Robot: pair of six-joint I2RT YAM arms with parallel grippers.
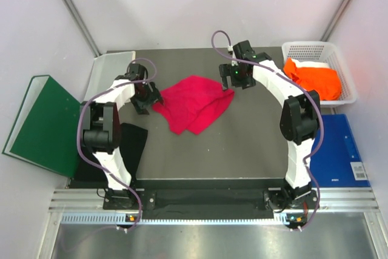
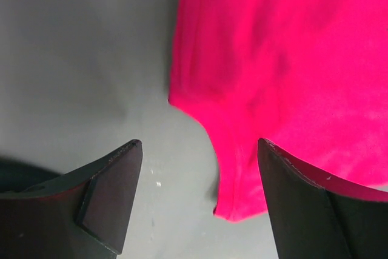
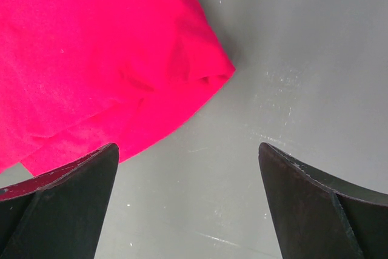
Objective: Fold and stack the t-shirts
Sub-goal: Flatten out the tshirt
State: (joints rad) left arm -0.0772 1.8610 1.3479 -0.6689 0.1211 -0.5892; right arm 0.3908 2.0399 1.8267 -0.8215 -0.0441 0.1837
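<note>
The crimson-pink soft cloth t-shirt (image 1: 195, 104) lies rumpled and doubled over at the middle of the dark grey desk (image 1: 242, 144), and its neck and sleeves are hard to make out. The black cloth t-shirt (image 1: 132, 142) at 8 o'clock is partly hidden behind the left arm. The bright orange cloth t-shirt (image 1: 312, 80) sits bunched in the white plastic mesh basket (image 1: 330, 50) at 2 o'clock, so its shape cannot be read. That makes three shirts, well apart from one another. The left end effector (image 2: 199, 144) stands at the pink shirt's 9 o'clock edge with its fingers apart. A cloth corner lies between them, next to its right finger, and is not gripped. The right end effector (image 3: 188, 147) is at the shirt's 1 o'clock corner, its fingers wide apart over bare desk just beside the hem. One dark green rigid binder (image 1: 39, 125) lies open at 9 o'clock and one flat blue rectangular board (image 1: 339, 150) at 4 o'clock, both off the desk's edges.
</note>
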